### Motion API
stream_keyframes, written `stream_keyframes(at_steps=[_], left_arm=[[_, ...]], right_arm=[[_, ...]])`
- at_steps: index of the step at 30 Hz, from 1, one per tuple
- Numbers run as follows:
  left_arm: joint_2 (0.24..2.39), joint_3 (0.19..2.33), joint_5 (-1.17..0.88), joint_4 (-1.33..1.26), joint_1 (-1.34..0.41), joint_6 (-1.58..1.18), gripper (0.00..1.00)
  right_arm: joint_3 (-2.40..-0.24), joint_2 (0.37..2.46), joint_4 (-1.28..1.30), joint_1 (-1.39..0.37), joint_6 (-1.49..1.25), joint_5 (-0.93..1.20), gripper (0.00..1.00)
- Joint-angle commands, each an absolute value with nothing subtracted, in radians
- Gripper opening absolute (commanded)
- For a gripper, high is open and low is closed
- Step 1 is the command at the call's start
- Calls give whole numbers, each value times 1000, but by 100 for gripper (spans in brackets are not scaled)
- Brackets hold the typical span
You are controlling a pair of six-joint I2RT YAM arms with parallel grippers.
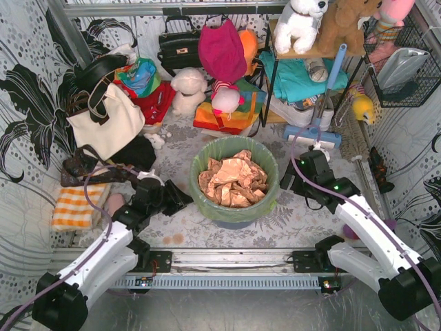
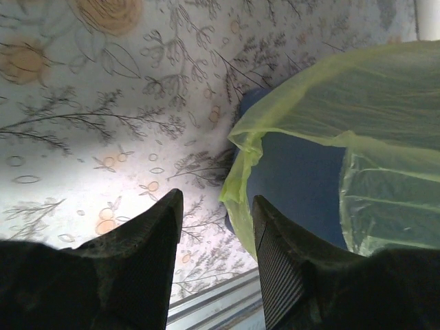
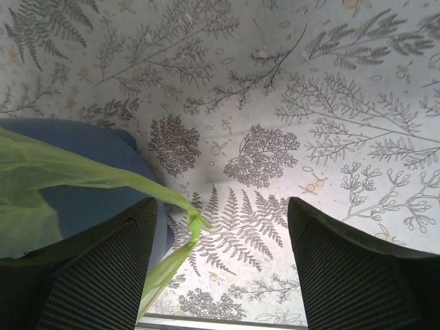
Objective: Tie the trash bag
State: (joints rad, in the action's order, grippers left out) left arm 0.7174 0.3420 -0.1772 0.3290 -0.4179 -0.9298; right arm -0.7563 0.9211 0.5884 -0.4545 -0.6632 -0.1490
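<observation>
The trash bag (image 1: 267, 181) is thin lime-green plastic lining a blue-grey round bin (image 1: 234, 222) at the table's middle, with tan paper scraps (image 1: 233, 181) inside. My left gripper (image 1: 180, 200) sits low at the bin's left side, open. In the left wrist view the bag's folded-over rim (image 2: 330, 89) drapes the bin (image 2: 295, 185), and a loose edge hangs just ahead of the left gripper (image 2: 216, 206), unpinched. My right gripper (image 1: 288, 181) is at the bin's right side, open wide. A twisted strip of the bag (image 3: 180, 258) dangles between its jaws beside one finger (image 3: 103, 268); the right gripper (image 3: 221, 206) holds nothing.
A cream tote bag (image 1: 107, 124), black handbag (image 1: 178, 48) and plush toys (image 1: 187, 89) crowd the back. An orange checked cloth (image 1: 76, 207) lies left. A shelf with teal cloth (image 1: 303, 76), a blue mop (image 1: 320, 103) and a wire basket (image 1: 400, 62) stand right.
</observation>
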Motion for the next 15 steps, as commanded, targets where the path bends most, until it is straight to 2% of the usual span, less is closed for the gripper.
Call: stream_keyframes(at_steps=[1,7,15], left_arm=[[708,255,-308,69,-412,-1027,55],[675,190,-327,-34,-413,-1053,65],[791,200,-341,-41,-413,-994,63]], right_arm=[[-678,895,479,-449,-715,-115,75],[-583,852,415,-449,-754,-71,74],[-499,839,334,-448,-803,-2,73]])
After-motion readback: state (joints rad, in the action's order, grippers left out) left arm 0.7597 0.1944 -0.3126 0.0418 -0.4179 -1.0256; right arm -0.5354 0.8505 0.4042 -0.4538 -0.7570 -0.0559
